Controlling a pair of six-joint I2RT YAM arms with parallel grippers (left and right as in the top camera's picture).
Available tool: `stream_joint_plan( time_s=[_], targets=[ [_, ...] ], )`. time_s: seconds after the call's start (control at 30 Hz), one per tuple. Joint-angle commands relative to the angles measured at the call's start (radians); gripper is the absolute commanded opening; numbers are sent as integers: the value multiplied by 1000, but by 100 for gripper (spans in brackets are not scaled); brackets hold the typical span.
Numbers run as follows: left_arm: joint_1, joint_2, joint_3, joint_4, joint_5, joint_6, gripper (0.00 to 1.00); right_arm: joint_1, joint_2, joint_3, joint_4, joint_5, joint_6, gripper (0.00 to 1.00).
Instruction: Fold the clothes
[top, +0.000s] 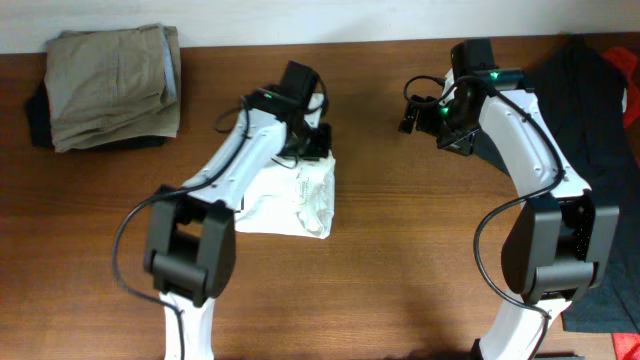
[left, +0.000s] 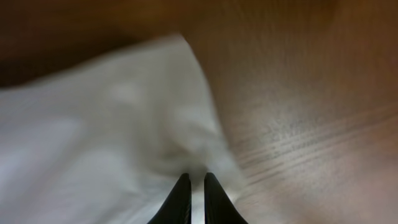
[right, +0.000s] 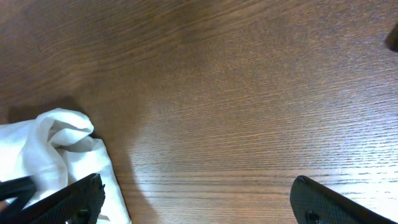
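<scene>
The white T-shirt (top: 290, 200) lies bunched and partly folded on the wooden table, left of centre. My left gripper (top: 312, 140) is at its far right corner. In the left wrist view its fingers (left: 193, 182) are nearly together with nothing between them and the white cloth (left: 112, 124) below; the view is blurred. My right gripper (top: 408, 110) hovers over bare wood to the right of the shirt. In the right wrist view its fingers (right: 199, 196) are wide apart and empty, and a corner of the shirt (right: 56, 143) shows at the left.
Folded khaki trousers (top: 110, 85) on a dark item sit at the far left corner. A large dark garment (top: 600, 110) covers the right edge, with something red (top: 625, 65) at its far end. Bare wood (top: 400, 260) lies between the arms.
</scene>
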Motion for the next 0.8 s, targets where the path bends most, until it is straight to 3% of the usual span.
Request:
stream_joint_plan(
  time_s=[0.0,0.13,0.17,0.2,0.27,0.33,0.4,0.5,0.7,0.77],
  targets=[
    [-44,73,-27,33,132,-5,9,6,-6,-3,0,9,2,99],
    [-82,91,-26,80,134,16,8,6,-6,-3,0,9,2,99],
    [-82,84,-14,66,134,45,0,6,-6,-3,0,9,2,99],
    [-72,45,41,0,115,78,0,6,-6,-3,0,9,2,99],
    [-56,-42,122,-82,24,100,0,6,-6,-3,0,9,2,99],
    [-27,-161,178,-142,-162,88,0,6,-6,-3,0,9,2,99],
    [14,-218,178,-159,-234,84,1,6,-6,-3,0,9,2,99],
    [60,-175,117,-182,-219,38,0,6,-6,-3,0,9,2,99],
    [27,155,37,-73,106,40,0,6,-6,-3,0,9,2,99],
    [9,209,37,-64,109,40,0,6,-6,-3,0,9,2,99]
  ],
)
